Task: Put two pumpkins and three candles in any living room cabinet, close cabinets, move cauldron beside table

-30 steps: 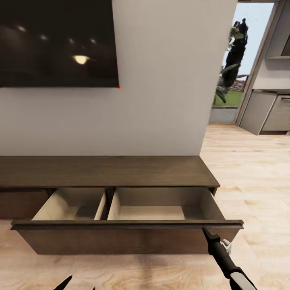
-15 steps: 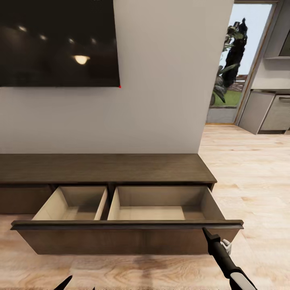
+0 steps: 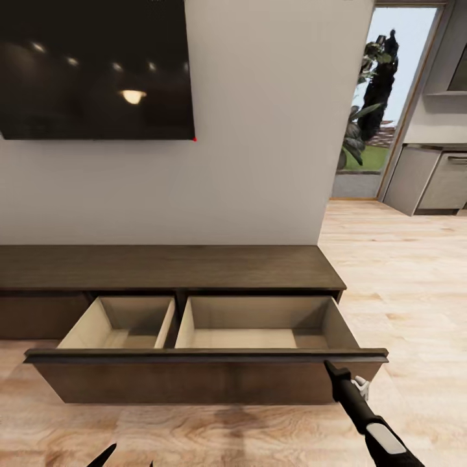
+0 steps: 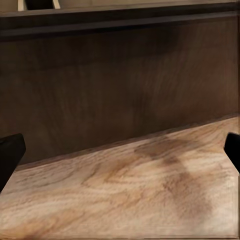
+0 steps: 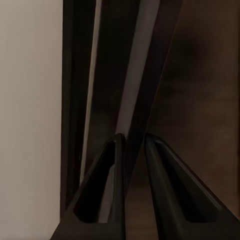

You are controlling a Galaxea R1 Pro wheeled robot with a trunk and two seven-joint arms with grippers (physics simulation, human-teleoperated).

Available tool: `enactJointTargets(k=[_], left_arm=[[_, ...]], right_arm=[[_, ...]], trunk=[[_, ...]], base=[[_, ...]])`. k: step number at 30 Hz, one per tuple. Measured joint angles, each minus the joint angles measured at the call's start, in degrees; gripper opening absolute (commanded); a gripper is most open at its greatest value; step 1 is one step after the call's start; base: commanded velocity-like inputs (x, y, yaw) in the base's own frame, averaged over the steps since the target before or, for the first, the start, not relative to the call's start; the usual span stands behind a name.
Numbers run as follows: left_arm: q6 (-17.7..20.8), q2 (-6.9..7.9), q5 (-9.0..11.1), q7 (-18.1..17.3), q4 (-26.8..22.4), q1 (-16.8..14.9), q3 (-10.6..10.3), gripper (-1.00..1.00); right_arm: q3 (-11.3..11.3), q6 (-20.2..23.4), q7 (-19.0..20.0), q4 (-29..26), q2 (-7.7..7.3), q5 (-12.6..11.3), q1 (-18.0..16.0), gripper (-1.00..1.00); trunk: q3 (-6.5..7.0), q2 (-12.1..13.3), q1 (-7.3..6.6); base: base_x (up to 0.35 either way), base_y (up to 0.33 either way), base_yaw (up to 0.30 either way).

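The cabinet (image 3: pixel 194 272), against the wall under the TV (image 3: pixel 94 68), has its wide front pulled out, a stiff, heavy-sliding panel best taken at its thin top edge, where the right claw (image 5: pixel 132 142) sits nearly closed; the left claw (image 4: pixel 120 150) gapes empty.

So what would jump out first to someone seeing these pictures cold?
The pulled-out cabinet drawer, low in the middle of the head view, with two pale compartments and nothing visible in them. The right gripper sits at its front edge near the right corner, fingers almost together. Above hangs a black TV on the pale wall.
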Motion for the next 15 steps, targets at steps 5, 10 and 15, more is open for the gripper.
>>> enactJointTargets(k=[5,10,15], left_arm=[[0.0,0.0,0.0,0.0,0.0,0.0,0.0,1.0],[-0.01,-0.01,0.0,0.0,-0.01,0.01,0.03,1.0],[-0.01,-0.01,0.0,0.0,-0.01,0.01,0.03,1.0]], right_arm=[[0.09,0.04,-1.42,-0.01,0.0,0.0,-0.65,1.0],[-0.02,0.19,8.64,-0.09,-0.01,-0.29,2.65,1.0],[-0.02,0.19,8.64,-0.09,-0.01,-0.29,2.65,1.0]], trunk=[[0.0,0.0,-0.01],[-0.01,-0.01,-0.03],[-0.01,-0.01,-0.03]], base=[[-0.036,0.0,0.0],[-0.005,0.0,0.0],[-0.016,0.0,0.0]])
